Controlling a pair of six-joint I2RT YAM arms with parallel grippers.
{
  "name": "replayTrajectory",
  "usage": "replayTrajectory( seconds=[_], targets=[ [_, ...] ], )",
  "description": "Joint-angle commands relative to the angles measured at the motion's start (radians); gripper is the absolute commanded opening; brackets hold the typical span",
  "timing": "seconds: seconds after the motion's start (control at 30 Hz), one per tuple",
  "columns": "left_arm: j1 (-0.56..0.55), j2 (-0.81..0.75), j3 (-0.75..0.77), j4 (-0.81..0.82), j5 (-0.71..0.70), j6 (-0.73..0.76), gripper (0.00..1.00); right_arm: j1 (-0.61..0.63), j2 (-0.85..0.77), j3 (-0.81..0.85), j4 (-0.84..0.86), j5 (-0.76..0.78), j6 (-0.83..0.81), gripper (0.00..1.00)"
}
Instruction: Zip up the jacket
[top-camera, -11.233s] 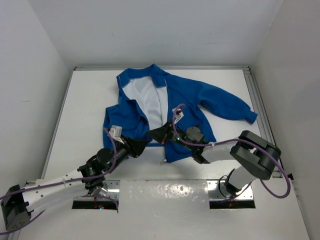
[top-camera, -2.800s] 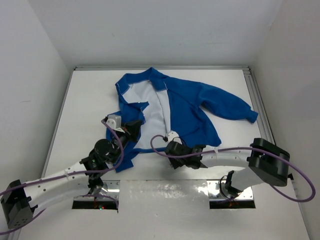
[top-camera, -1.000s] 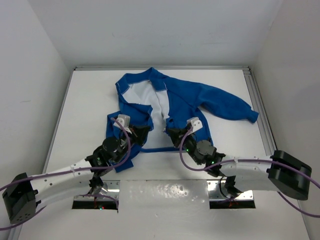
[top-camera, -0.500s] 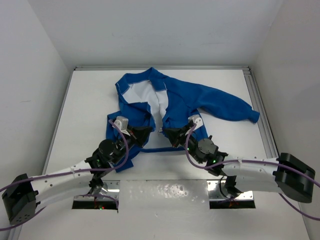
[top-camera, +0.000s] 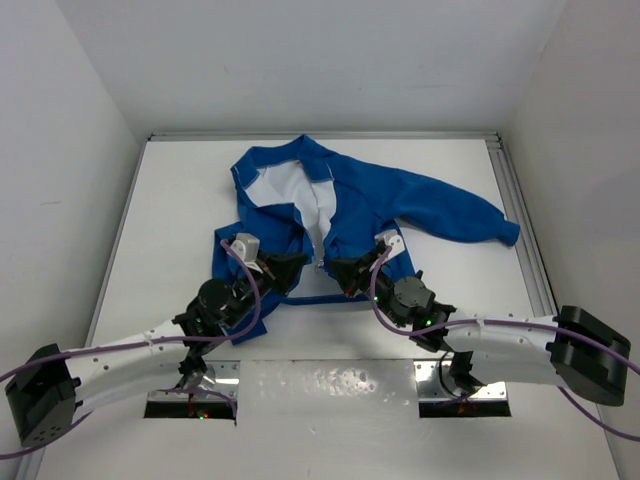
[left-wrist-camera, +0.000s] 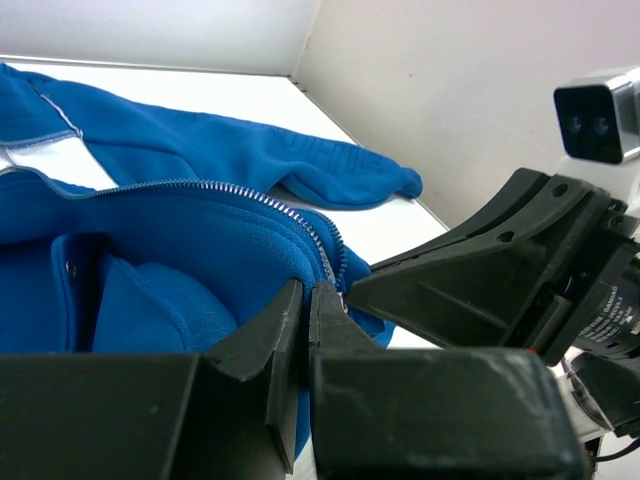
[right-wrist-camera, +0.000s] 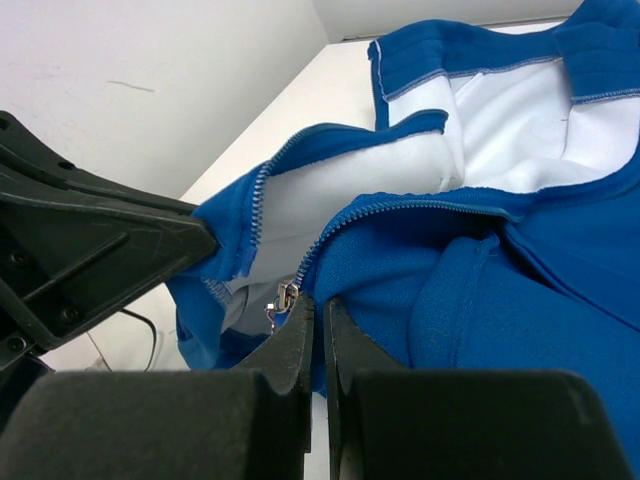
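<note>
The blue jacket (top-camera: 400, 200) lies open on the white table, its white lining (top-camera: 270, 190) showing near the collar. My left gripper (top-camera: 290, 265) is shut on the lower end of the jacket's left front edge (left-wrist-camera: 200, 250), beside the zipper teeth (left-wrist-camera: 320, 235). My right gripper (top-camera: 342, 270) is shut on the lower end of the other front edge (right-wrist-camera: 420, 260), and the small metal zipper pull (right-wrist-camera: 284, 298) hangs just left of its tips. Both held ends are lifted and close together. In the left wrist view my left gripper (left-wrist-camera: 308, 295) nearly meets the right fingers (left-wrist-camera: 480, 270).
The jacket's right sleeve (top-camera: 470, 215) stretches toward the metal rail (top-camera: 520, 210) on the table's right side. White walls close in the table on the left, back and right. Both arms' base plates (top-camera: 330, 385) line the near edge.
Over the last second the right gripper edged slightly up and left with its jacket edge, closer to the left gripper. Before that, the two front edges were spread apart.
</note>
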Motion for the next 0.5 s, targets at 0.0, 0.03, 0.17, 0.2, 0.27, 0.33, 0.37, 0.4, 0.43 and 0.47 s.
replayTrajectory(
  seconds=[0.0,0.03,0.17,0.2,0.27,0.33,0.37,0.4,0.43,0.47],
  targets=[
    [0.001,0.011,0.007,0.086,0.028,0.011,0.00,0.010,-0.017,0.044,0.054,-0.024,0.012,0.00],
    [0.001,0.019,0.007,0.088,0.028,0.013,0.00,0.011,-0.017,0.044,0.051,-0.026,0.012,0.00],
    [0.001,0.030,0.009,0.094,0.028,0.022,0.00,0.011,-0.017,0.044,0.049,-0.032,0.018,0.00],
    [0.001,0.033,0.009,0.095,0.028,0.023,0.00,0.011,-0.017,0.044,0.048,-0.034,0.019,0.00],
    [0.001,0.039,0.009,0.097,0.026,0.025,0.00,0.011,-0.019,0.042,0.046,-0.038,0.022,0.00],
    [0.001,0.043,0.010,0.098,0.028,0.025,0.00,0.011,-0.019,0.042,0.048,-0.037,0.024,0.00],
    [0.001,0.045,0.010,0.100,0.029,0.026,0.00,0.011,-0.019,0.041,0.048,-0.037,0.024,0.00],
    [0.001,0.045,0.009,0.102,0.029,0.026,0.00,0.011,-0.019,0.041,0.048,-0.038,0.024,0.00],
    [0.003,0.045,0.009,0.100,0.028,0.026,0.00,0.011,-0.019,0.041,0.048,-0.038,0.024,0.00],
    [0.001,0.047,0.010,0.102,0.028,0.026,0.00,0.011,-0.017,0.041,0.046,-0.040,0.024,0.00]
  ],
)
